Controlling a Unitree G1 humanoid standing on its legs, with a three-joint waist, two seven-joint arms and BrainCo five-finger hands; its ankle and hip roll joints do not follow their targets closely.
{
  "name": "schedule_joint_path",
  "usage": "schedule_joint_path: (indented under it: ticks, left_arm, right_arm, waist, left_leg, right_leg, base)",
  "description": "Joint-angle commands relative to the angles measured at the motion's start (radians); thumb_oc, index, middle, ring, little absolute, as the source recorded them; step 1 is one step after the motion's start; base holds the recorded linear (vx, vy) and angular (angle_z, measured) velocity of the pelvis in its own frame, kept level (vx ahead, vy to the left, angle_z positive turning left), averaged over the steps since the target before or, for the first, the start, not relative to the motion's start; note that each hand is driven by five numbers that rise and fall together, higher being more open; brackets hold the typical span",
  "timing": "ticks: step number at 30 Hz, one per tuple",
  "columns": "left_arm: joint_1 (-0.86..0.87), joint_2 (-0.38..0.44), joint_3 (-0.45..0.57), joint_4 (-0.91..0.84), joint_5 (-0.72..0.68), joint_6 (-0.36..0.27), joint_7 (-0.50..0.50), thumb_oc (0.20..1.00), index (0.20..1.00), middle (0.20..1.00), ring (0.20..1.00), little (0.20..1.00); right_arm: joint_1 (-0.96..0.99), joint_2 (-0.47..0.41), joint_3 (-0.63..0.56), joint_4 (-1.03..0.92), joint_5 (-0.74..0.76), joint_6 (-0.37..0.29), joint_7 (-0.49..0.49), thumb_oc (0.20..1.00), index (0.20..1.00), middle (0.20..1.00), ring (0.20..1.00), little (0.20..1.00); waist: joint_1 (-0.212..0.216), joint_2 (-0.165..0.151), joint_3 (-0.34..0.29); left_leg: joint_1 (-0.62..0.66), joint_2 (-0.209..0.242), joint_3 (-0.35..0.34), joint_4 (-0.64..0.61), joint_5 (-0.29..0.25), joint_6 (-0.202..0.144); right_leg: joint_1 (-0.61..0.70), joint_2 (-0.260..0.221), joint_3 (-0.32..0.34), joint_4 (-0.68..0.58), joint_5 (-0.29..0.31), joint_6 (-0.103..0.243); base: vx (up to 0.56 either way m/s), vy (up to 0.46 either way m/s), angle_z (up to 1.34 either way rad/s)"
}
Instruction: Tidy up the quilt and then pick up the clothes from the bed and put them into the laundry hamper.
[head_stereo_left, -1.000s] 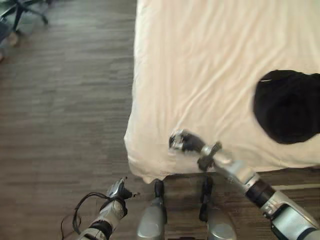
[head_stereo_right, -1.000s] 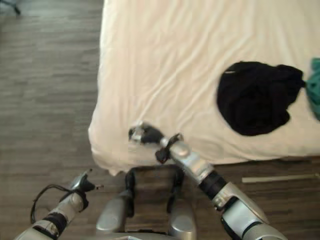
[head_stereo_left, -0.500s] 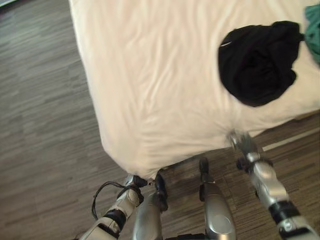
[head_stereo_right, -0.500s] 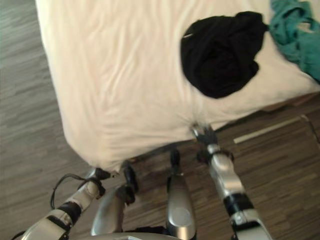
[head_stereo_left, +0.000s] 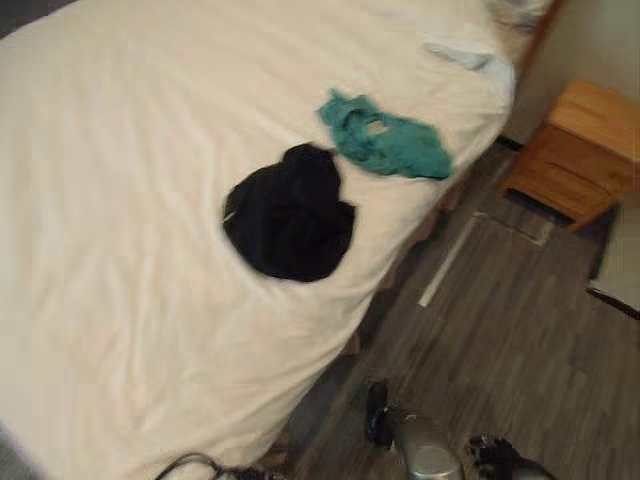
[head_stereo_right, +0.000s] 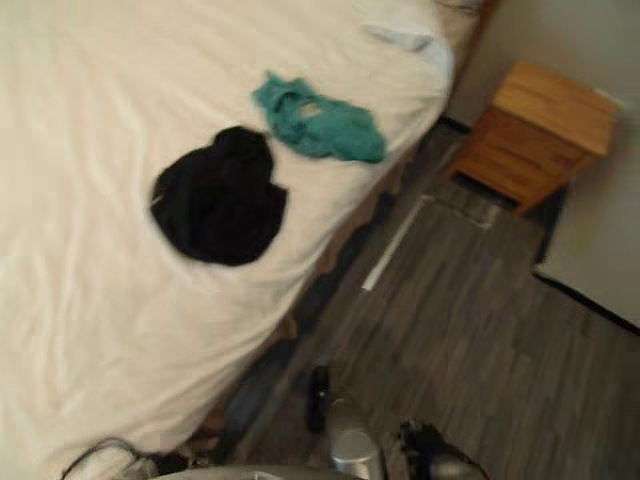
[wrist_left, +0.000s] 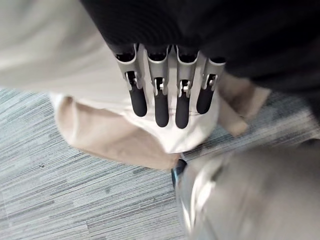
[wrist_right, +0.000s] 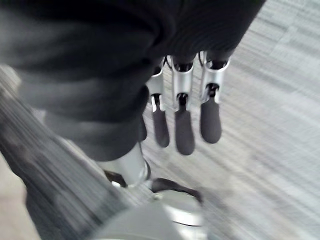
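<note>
1. The left robot hand (wrist_left: 167, 95) hangs low by the overhanging edge of the quilt (wrist_left: 125, 145), fingers straight and apart, holding nothing. The right robot hand (wrist_right: 182, 120) hangs over the wooden floor (wrist_right: 270, 100), fingers likewise straight and empty.
2. On the bed, the cream quilt (head_stereo_left: 120, 200) looks mostly smooth, with light creases. A black garment (head_stereo_left: 290, 215) lies bunched near the bed's side edge, and a teal garment (head_stereo_left: 385, 145) lies just beside it, toward the head end. A wooden nightstand (head_stereo_left: 580, 150) stands past the bed corner. I see no hamper.
3. Risks, as I judge them: both hands are down and well apart from the clothes, so a reach from here may fall short or drag the quilt askew. The two garments nearly touch, so a grab at one could snag the other and drop it on the floor.
4. Compared with half a second ago, the head camera has swung right: the nightstand has come into sight, and the right robot hand is no longer at the quilt's edge but lowered.
</note>
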Motion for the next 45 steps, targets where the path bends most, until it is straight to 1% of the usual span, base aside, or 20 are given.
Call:
schedule_joint_path:
  ticks: [1, 4, 6, 8, 12, 14, 15, 16, 18, 23, 24, 25, 26, 27, 29, 32, 34, 36, 40, 45]
  left_arm:
    - [-0.316, -0.116, 0.006, -0.094, -0.027, -0.152, 0.075, 1.000, 1.000, 1.000, 1.000, 1.000]
    - [-0.275, -0.118, 0.058, -0.076, -0.065, -0.170, 0.128, 1.000, 1.000, 1.000, 1.000, 1.000]
    - [-0.259, -0.115, 0.075, -0.074, -0.078, -0.177, 0.140, 1.000, 1.000, 1.000, 1.000, 1.000]
    - [-0.220, -0.098, 0.127, -0.046, -0.105, -0.181, 0.150, 1.000, 1.000, 1.000, 1.000, 1.000]
    - [-0.180, -0.085, 0.155, -0.002, -0.072, -0.174, 0.154, 1.000, 1.000, 1.000, 1.000, 1.000]
    - [-0.169, -0.069, 0.161, 0.004, -0.050, -0.169, 0.153, 1.000, 1.000, 1.000, 1.000, 1.000]
    - [-0.162, -0.055, 0.169, 0.010, -0.016, -0.155, 0.154, 1.000, 1.000, 1.000, 1.000, 1.000]
    - [-0.158, -0.041, 0.168, 0.012, -0.003, -0.150, 0.152, 1.000, 1.000, 1.000, 1.000, 1.000]
    - [-0.143, -0.024, 0.166, 0.010, 0.014, -0.146, 0.151, 1.000, 1.000, 1.000, 1.000, 1.000]
    - [-0.144, 0.004, 0.149, 0.019, 0.064, -0.150, 0.133, 1.000, 1.000, 1.000, 1.000, 1.000]
    - [-0.143, 0.004, 0.148, 0.029, 0.073, -0.151, 0.133, 1.000, 1.000, 1.000, 1.000, 1.000]
    - [-0.140, 0.004, 0.153, 0.045, 0.102, -0.147, 0.129, 1.000, 1.000, 1.000, 1.000, 1.000]
    - [-0.140, 0.004, 0.153, 0.045, 0.102, -0.147, 0.129, 1.000, 1.000, 1.000, 1.000, 1.000]
    - [-0.121, 0.002, 0.167, 0.047, 0.103, -0.153, 0.130, 1.000, 1.000, 1.000, 1.000, 1.000]
    - [-0.110, -0.002, 0.174, 0.049, 0.103, -0.153, 0.132, 1.000, 1.000, 1.000, 1.000, 1.000]
    - [-0.082, -0.001, 0.214, 0.034, 0.059, -0.147, 0.136, 1.000, 1.000, 1.000, 1.000, 1.000]
    - [-0.077, 0.010, 0.231, 0.009, 0.025, -0.146, 0.151, 1.000, 1.000, 1.000, 1.000, 1.000]
    - [-0.087, 0.010, 0.239, -0.007, -0.007, -0.147, 0.172, 1.000, 1.000, 1.000, 1.000, 1.000]
    - [-0.068, 0.001, 0.254, -0.020, -0.019, -0.146, 0.186, 1.000, 1.000, 1.000, 1.000, 1.000]
    - [-0.060, -0.001, 0.261, 0.001, -0.001, -0.145, 0.186, 1.000, 1.000, 1.000, 1.000, 1.000]
  right_arm:
    - [-0.027, -0.082, 0.048, 0.039, -0.071, 0.001, -0.028, 1.000, 1.000, 1.000, 1.000, 1.000]
    - [-0.072, -0.073, 0.076, 0.097, -0.119, 0.000, -0.043, 1.000, 1.000, 1.000, 1.000, 1.000]
    - [-0.072, -0.071, 0.082, 0.106, -0.130, -0.006, -0.048, 1.000, 1.000, 1.000, 1.000, 1.000]
    - [-0.059, -0.064, 0.071, 0.091, -0.127, -0.020, -0.054, 1.000, 1.000, 1.000, 1.000, 1.000]
    - [-0.034, -0.059, 0.055, 0.085, -0.141, -0.025, -0.040, 1.000, 1.000, 1.000, 1.000, 1.000]
    - [-0.018, -0.058, 0.034, 0.086, -0.157, -0.026, -0.040, 1.000, 1.000, 1.000, 1.000, 1.000]
    - [-0.013, -0.060, 0.015, 0.089, -0.167, -0.013, -0.035, 1.000, 1.000, 1.000, 1.000, 1.000]
    - [-0.012, -0.060, 0.005, 0.088, -0.163, -0.017, -0.041, 1.000, 1.000, 1.000, 1.000, 1.000]
    - [-0.006, -0.058, -0.008, 0.082, -0.151, -0.020, -0.041, 1.000, 1.000, 1.000, 1.000, 1.000]
    - [0.030, -0.056, -0.032, 0.084, -0.109, -0.026, -0.048, 1.000, 1.000, 1.000, 1.000, 1.000]
    - [0.031, -0.056, -0.035, 0.089, -0.108, -0.025, -0.053, 1.000, 1.000, 1.000, 1.000, 1.000]
    - [0.030, -0.052, -0.031, 0.089, -0.128, -0.018, -0.055, 1.000, 1.000, 1.000, 1.000, 1.000]
    - [0.030, -0.052, -0.031, 0.089, -0.128, -0.018, -0.055, 1.000, 1.000, 1.000, 1.000, 1.000]
    - [0.033, -0.050, -0.032, 0.090, -0.141, -0.024, -0.059, 1.000, 1.000, 1.000, 1.000, 1.000]
    - [0.036, -0.049, -0.029, 0.090, -0.146, -0.024, -0.057, 1.000, 1.000, 1.000, 1.000, 1.000]
    - [0.033, -0.072, -0.025, 0.087, -0.146, -0.019, -0.053, 1.000, 1.000, 1.000, 1.000, 1.000]
    - [0.021, -0.087, -0.014, 0.064, -0.154, -0.018, -0.057, 1.000, 1.000, 1.000, 1.000, 1.000]
    - [-0.009, -0.088, 0.009, 0.070, -0.165, -0.010, -0.062, 1.000, 1.000, 1.000, 1.000, 1.000]
    - [-0.017, -0.085, 0.041, 0.054, -0.184, -0.009, -0.058, 1.000, 1.000, 1.000, 1.000, 1.000]
    - [-0.010, -0.090, 0.029, 0.061, -0.202, -0.018, -0.075, 1.000, 1.000, 1.000, 1.000, 1.000]
  waist:
    - [0.015, 0.013, 0.019]
    - [0.077, 0.024, 0.011]
    - [0.099, 0.031, 0.012]
    - [0.120, 0.062, 0.011]
    - [0.133, 0.062, -0.020]
    - [0.131, 0.058, -0.030]
    - [0.116, 0.058, -0.004]
    - [0.103, 0.076, 0.007]
    - [0.078, 0.115, 0.023]
    - [-0.006, 0.104, 0.023]
    - [-0.036, 0.109, 0.024]
    - [-0.052, 0.118, 0.010]
    - [-0.054, 0.120, 0.012]
    - [-0.063, 0.127, 0.001]
    - [-0.066, 0.131, -0.009]
    - [-0.041, 0.130, 0.002]
    - [0.013, 0.070, 0.048]
    - [0.059, 0.051, 0.063]
    - [0.141, 0.078, 0.051]
    - [0.197, 0.108, 0.028]
  left_leg:
    - [-0.185, -0.247, -0.274, -0.043, -0.082, 0.007]
    - [-0.241, -0.282, -0.451, -0.218, -0.120, 0.014]
    - [-0.239, -0.284, -0.470, -0.300, -0.097, 0.009]
    - [-0.265, -0.227, -0.429, -0.480, 0.034, -0.013]
    - [-0.249, -0.221, -0.386, -0.534, 0.032, 0.002]
    - [-0.220, -0.249, -0.372, -0.534, 0.021, 0.025]
    - [-0.161, -0.268, -0.342, -0.539, -0.010, 0.042]
    - [-0.132, -0.264, -0.343, -0.551, -0.010, 0.048]
    - [-0.069, -0.251, -0.377, -0.583, -0.017, 0.059]
    - [0.059, -0.315, -0.468, -0.651, -0.079, 0.053]
    - [0.113, -0.319, -0.498, -0.666, -0.115, 0.051]
    - [0.181, -0.305, -0.483, -0.687, -0.166, 0.033]
    - [0.183, -0.302, -0.485, -0.687, -0.167, 0.033]
    - [0.239, -0.302, -0.467, -0.665, -0.193, 0.024]
    - [0.252, -0.300, -0.470, -0.631, -0.190, 0.019]
    - [0.077, -0.294, -0.415, -0.058, 0.070, -0.115]
    - [-0.087, -0.342, -0.397, 0.224, 0.058, -0.080]
    - [-0.198, -0.303, -0.363, 0.249, 0.015, -0.040]
    - [-0.273, -0.268, -0.329, -0.138, -0.035, -0.002]
    - [-0.349, -0.187, -0.166, -0.653, 0.113, -0.020]
  right_leg:
    - [0.126, -0.017, 0.118, -0.132, -0.080, 0.177]
    - [0.192, -0.007, 0.271, -0.189, -0.096, 0.209]
    - [0.218, 0.000, 0.306, -0.203, -0.102, 0.213]
    - [0.280, 0.010, 0.342, -0.226, -0.134, 0.215]
    - [0.329, -0.007, 0.368, -0.201, -0.184, 0.222]
    - [0.301, -0.023, 0.353, -0.043, -0.193, 0.243]
    - [0.201, -0.061, 0.313, 0.205, -0.071, 0.323]
    - [0.145, -0.058, 0.296, 0.297, 0.012, 0.333]
    - [0.037, -0.001, 0.283, 0.404, -0.002, 0.306]
    - [-0.076, 0.070, 0.288, 0.140, -0.069, 0.265]
    - [-0.092, 0.046, 0.227, -0.003, -0.043, 0.268]
    - [-0.141, -0.016, 0.032, -0.157, -0.004, 0.281]
    - [-0.137, -0.015, 0.029, -0.160, -0.004, 0.280]
    - [-0.149, -0.047, -0.075, -0.177, 0.015, 0.277]
    - [-0.131, -0.049, -0.098, -0.167, 0.028, 0.261]
    - [0.024, -0.035, -0.073, -0.172, 0.031, 0.195]
    - [0.104, -0.056, -0.017, -0.192, 0.023, 0.177]
    - [0.175, -0.059, 0.032, -0.218, -0.009, 0.177]
    - [0.293, -0.032, 0.124, -0.248, -0.095, 0.194]
    - [0.449, -0.037, 0.137, -0.260, -0.217, 0.214]
  base:
    - [0.31, 0.140, -3.24]
    - [0.32, 0.125, -1.97]
    - [0.27, 0.124, -0.66]
    - [0.56, 0.304, -0.65]
    - [0.36, 0.201, -0.47]
    - [0.45, 0.237, -0.51]
    - [0.46, 0.216, -0.76]
    - [0.48, 0.198, -0.85]
    - [0.41, 0.143, -0.42]
    - [0.46, 0.019, 0.16]
    - [0.84, -0.045, 1.02]
    - [0.70, -0.043, 0.39]
    - [0.79, -0.085, 0.07]
    - [0.39, -0.042, -0.27]
    - [0.61, -0.040, -0.07]
    - [0.61, -0.083, 0.10]
    - [0.35, -0.122, -0.93]
    - [0.49, -0.003, -0.85]
    - [0.65, 0.159, -0.79]
    - [0.65, 0.234, -0.36]
